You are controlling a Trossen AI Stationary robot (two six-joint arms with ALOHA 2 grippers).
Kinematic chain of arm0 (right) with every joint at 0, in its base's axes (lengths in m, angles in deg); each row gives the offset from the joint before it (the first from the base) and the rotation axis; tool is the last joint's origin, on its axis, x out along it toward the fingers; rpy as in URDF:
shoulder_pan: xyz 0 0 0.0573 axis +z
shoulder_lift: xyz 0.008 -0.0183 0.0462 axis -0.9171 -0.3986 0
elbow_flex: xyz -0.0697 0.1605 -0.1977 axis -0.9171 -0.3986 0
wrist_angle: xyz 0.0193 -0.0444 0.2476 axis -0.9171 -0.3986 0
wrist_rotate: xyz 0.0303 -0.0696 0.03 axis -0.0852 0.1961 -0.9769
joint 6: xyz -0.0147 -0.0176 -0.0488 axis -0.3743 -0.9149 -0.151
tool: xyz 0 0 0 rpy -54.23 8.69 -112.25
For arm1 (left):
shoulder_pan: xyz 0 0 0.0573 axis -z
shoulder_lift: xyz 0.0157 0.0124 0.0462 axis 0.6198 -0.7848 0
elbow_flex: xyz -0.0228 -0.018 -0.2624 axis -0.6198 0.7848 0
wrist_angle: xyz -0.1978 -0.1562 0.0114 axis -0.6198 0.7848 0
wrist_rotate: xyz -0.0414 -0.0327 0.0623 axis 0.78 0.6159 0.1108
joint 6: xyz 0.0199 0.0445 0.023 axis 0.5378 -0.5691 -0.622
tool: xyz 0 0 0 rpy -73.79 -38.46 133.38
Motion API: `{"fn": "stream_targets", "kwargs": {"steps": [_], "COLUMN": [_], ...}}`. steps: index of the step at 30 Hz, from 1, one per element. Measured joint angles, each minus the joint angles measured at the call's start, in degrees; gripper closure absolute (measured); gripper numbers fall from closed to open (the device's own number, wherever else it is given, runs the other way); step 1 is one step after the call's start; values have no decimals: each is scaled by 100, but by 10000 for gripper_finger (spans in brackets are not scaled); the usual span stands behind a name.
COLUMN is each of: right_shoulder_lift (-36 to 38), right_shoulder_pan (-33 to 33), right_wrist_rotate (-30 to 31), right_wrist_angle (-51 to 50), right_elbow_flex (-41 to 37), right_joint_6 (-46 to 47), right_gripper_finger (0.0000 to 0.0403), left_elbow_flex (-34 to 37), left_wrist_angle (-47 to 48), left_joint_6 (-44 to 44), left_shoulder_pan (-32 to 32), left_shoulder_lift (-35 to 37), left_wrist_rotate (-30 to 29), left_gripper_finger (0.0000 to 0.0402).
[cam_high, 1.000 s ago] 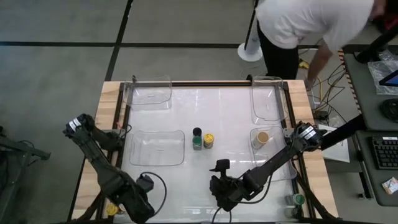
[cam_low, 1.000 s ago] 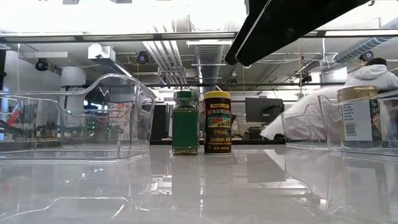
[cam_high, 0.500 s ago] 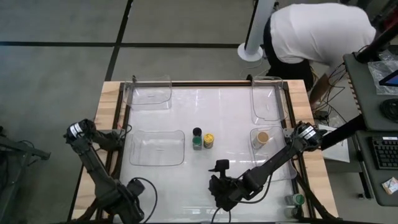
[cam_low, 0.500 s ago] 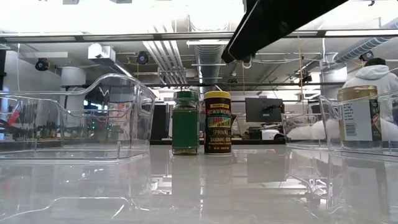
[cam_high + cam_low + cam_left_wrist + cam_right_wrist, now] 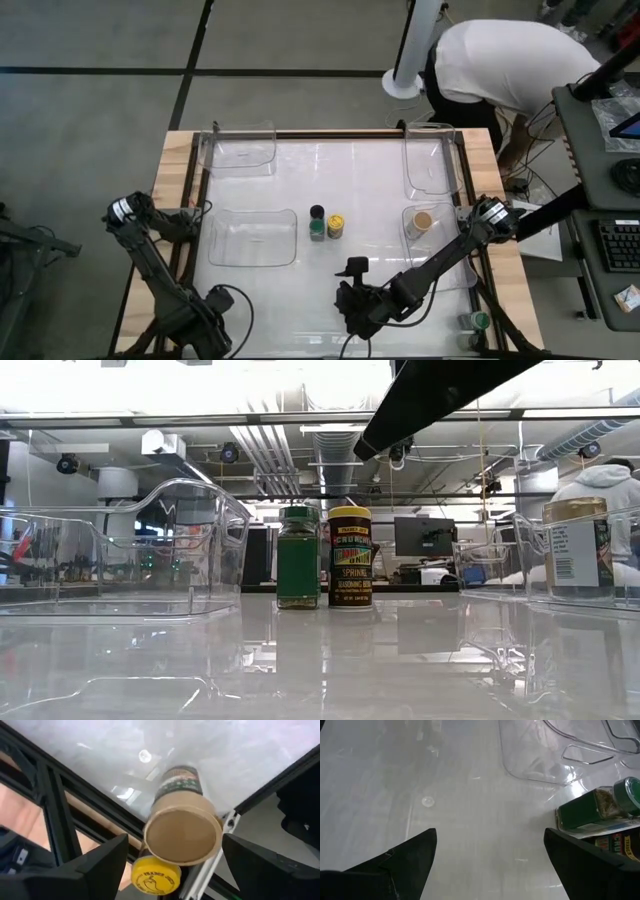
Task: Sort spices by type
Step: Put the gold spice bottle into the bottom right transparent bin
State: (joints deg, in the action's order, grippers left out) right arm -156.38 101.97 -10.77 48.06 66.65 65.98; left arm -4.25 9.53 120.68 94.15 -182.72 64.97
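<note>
At the table's near-left corner the left gripper (image 5: 172, 865) hangs with its fingers spread wide and nothing held, a tan-lidded jar (image 5: 183, 836) sitting between them and a yellow-lidded jar (image 5: 155, 876) just beside it, right at the frame rail. The risk here, as I judge it, is a crowded grasp: the two jars stand touching or nearly so at the table's edge, so closing could clip the yellow lid too, tip one jar, or push it off the edge by the rail. Further in, near the front middle of the table, the right gripper (image 5: 352, 285) waits low with its fingers also parted and empty; a green-lidded jar (image 5: 600, 806) and a yellow-labelled jar (image 5: 617, 846) show ahead of it, well apart from its fingers. Those two stand upright and touching at the table's centre, green-lidded jar (image 5: 317, 230) beside yellow-lidded jar (image 5: 336, 225), with a black lid (image 5: 317, 212) just behind the green one. A clear tray (image 5: 252, 237) lies to their left, empty as far as I can tell. On the right, another tray (image 5: 432, 222) holds a tan-lidded jar (image 5: 423, 221). Two more trays sit at the far corners, and beyond the table a person (image 5: 505, 70) bends over.
</note>
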Motion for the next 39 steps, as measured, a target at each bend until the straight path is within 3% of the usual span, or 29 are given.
{"fn": "stream_targets", "kwargs": {"steps": [19, 39], "right_shoulder_lift": [-9, -11], "right_shoulder_pan": [0, 0], "right_wrist_rotate": [-22, -22], "right_wrist_angle": [20, 22], "right_elbow_flex": [0, 0], "right_joint_6": [87, 87], "right_gripper_finger": [44, 44], "left_elbow_flex": [188, 170], "left_wrist_angle": [-398, -570], "left_joint_6": [-131, -569], "left_shoulder_pan": [62, 116], "left_shoulder_lift": [-206, -720], "left_wrist_rotate": [36, 281], "left_gripper_finger": [83, 108]}}
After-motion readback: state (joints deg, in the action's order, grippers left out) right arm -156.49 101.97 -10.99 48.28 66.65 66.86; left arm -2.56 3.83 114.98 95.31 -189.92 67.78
